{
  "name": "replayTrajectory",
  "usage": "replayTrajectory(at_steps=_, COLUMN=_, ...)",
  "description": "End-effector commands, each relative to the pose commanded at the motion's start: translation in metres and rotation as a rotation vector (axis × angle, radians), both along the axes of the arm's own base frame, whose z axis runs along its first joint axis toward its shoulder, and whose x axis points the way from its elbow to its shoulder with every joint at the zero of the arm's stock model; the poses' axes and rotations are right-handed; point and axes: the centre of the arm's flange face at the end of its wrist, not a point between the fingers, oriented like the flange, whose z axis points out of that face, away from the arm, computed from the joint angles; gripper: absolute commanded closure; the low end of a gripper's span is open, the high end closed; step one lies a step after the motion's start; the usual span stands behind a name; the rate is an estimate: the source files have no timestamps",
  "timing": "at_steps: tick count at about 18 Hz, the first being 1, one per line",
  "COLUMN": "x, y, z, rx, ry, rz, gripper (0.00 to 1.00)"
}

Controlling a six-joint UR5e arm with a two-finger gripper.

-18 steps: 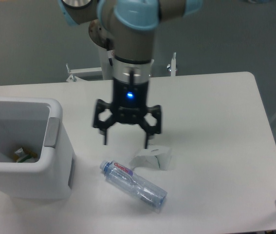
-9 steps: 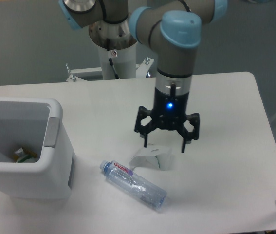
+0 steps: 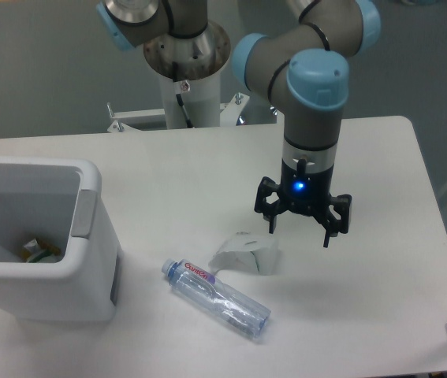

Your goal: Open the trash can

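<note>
1 trash can (image 3: 50,260) gapes lidless at left (task seemingly done); the end effector (image 3: 300,230) hangs spread, empty, right.

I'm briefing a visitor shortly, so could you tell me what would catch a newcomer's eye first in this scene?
Most striking is the arm with pale blue joints, its open gripper hanging with a blue light above the white table, right of centre. At the left edge stands the big white trash can, open at the top, with scraps inside. Between them lie a crumpled white paper and, nearer the camera, a clear plastic bottle on its side.
</note>
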Motion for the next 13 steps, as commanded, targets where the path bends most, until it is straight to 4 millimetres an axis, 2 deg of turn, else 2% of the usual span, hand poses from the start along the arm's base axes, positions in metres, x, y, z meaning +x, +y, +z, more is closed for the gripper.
replayTrajectory(at_steps=4, x=-0.0011, y=-0.007, z=-0.0095, rx=-0.017, ry=-0.003, rz=-0.04, gripper=0.0)
replayTrajectory(at_steps=13, x=-0.0009, y=-0.0083, z=-0.0117, rx=-0.019, ry=-0.007, rz=-0.038, gripper=0.0)
